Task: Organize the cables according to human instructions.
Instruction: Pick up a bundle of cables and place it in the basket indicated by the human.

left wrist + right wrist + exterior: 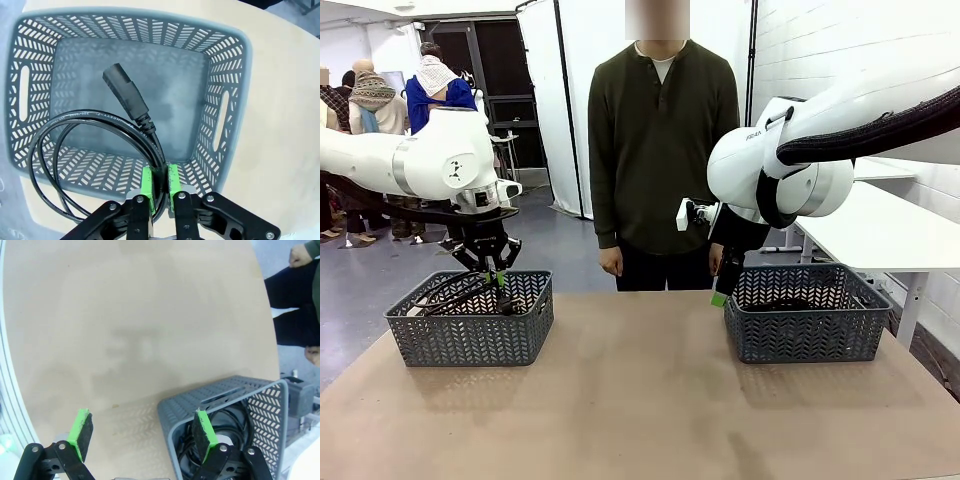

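Left gripper [159, 181] clamps cable [100, 117]; over basket [235, 55].

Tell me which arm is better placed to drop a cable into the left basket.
Left. Its gripper is shut on a cable above the left basket; the right gripper is open beside the right basket.

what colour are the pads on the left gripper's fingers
Green pads, clamped on the black cable; clearest in the left wrist view.

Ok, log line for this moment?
left gripper: shut on thin black cable over left grey plastic basket | right gripper: open, astride right grey basket's wall
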Tool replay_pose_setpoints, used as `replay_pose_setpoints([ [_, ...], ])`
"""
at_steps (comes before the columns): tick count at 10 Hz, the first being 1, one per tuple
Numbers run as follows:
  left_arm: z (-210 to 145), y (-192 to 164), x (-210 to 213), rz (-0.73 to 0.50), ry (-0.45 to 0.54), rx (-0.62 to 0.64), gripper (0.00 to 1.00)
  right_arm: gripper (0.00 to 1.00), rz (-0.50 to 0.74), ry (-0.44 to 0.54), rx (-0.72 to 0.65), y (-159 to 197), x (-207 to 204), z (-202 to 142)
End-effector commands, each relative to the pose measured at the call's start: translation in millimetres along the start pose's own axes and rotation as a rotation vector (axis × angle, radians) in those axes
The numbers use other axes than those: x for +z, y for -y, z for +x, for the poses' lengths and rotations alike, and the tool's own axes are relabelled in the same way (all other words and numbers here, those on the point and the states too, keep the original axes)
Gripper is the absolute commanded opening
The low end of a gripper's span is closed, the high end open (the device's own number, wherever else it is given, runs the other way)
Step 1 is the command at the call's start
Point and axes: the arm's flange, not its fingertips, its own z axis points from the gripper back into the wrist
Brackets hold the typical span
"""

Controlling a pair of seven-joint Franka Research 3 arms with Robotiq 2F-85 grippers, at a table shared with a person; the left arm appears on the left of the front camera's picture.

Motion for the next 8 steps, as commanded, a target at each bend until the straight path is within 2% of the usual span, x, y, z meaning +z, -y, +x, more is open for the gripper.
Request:
replay_pose_setpoints([
  [1, 16.2, -1.1, 5.0, 0.024, 0.009, -0.036, 0.0, 1.0, -0.004, -0.001, -0.006, -0.2, -1.1, -0.5],
  [8, 48.7, -5.7, -18.2, 0.027, 0.028, 0.004, 0.0, 1.0, -0.004, -0.001, -0.006, -0.2, -1.1, -0.5],
])
